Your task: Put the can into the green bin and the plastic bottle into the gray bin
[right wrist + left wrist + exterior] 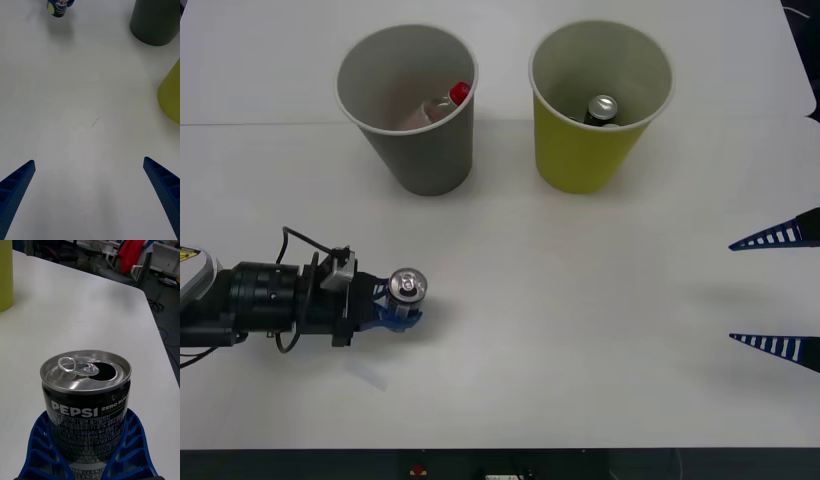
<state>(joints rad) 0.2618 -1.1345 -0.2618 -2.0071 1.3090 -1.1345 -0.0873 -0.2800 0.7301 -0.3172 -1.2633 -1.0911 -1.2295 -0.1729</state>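
My left gripper (pixel 404 303) is shut on a dark can (pixel 408 286) with a silver top, upright at the table's front left. The left wrist view has the blue fingers (pixel 45 442) curved round both sides of the can (pixel 86 390). Across the table the right wrist view catches the same can (pixel 56 7). At the back stands the gray bin (pixel 425 160), and the plastic bottle (pixel 442 105) with its red cap lies inside. Another can (pixel 602 108) sits in the green bin (pixel 575 160) to the right. My right gripper (pixel 732 291) hangs open at the right edge, nothing between its fingers (pixel 15 183).
The white table (pixel 580 320) stretches bare between the two arms and in front of the bins. Both bins stand side by side, gray bin (pixel 155 22) and green bin (pixel 171 93). Office chairs and a red cloth (pixel 129 255) are beyond the table's far edge.
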